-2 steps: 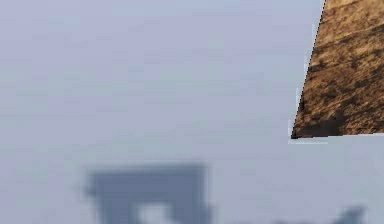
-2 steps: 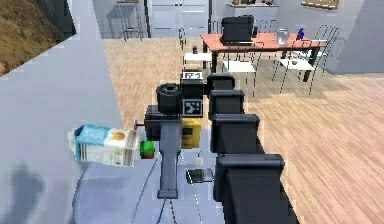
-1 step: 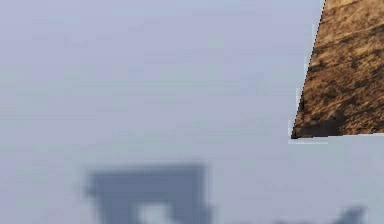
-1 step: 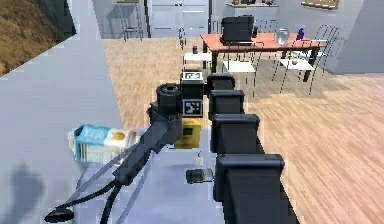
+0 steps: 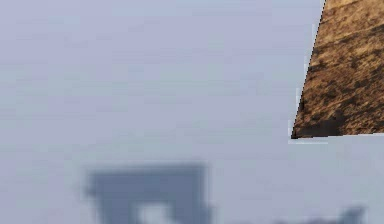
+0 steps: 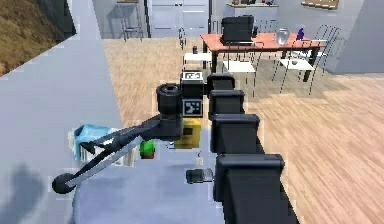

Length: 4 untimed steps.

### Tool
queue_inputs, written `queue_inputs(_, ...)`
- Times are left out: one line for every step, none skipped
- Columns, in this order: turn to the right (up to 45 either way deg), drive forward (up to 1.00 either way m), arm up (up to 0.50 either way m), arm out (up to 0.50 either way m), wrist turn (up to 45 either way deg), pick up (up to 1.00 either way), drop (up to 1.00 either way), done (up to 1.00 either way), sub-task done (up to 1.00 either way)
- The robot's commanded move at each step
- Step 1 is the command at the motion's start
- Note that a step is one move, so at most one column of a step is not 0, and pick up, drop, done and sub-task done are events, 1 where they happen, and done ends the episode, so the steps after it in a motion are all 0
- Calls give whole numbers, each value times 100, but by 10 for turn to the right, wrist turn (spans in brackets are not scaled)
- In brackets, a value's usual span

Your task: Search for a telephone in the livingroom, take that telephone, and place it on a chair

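My gripper (image 6: pixel 78 170) reaches down toward the arm side view's lower left, over a pale grey-blue surface (image 6: pixel 140 195). Its dark body (image 6: pixel 166 100) sits left of the two white marked squares (image 6: pixel 191 92), and the dark arm (image 6: pixel 235 150) rises from the bottom edge. A small dark flat thing (image 6: pixel 197 176) lies on the pale surface just left of the arm. A light blue object (image 6: pixel 88 136) and a small green object (image 6: pixel 148 149) lie behind the fingers, so I cannot tell whether the gripper holds anything. Far off, white chairs (image 6: pixel 300 64) stand around a table.
An orange-topped dining table (image 6: pixel 262 43) with a black box (image 6: pixel 238 28) on it stands at the back, on wooden floor (image 6: pixel 330 130). A pale door (image 6: pixel 180 14) is behind it. In the forward view a grey-blue wall (image 5: pixel 150 80) is close ahead, with a brown textured surface at the upper right.
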Motion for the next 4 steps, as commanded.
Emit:
queue_inputs(0,0,0,0,450,0,0,0,0)
queue_inputs(0,0,0,0,450,0,0,0,0)
queue_inputs(0,0,0,0,30,0,0,0,0)
queue_inputs(0,0,-30,0,0,0,0,0,0)
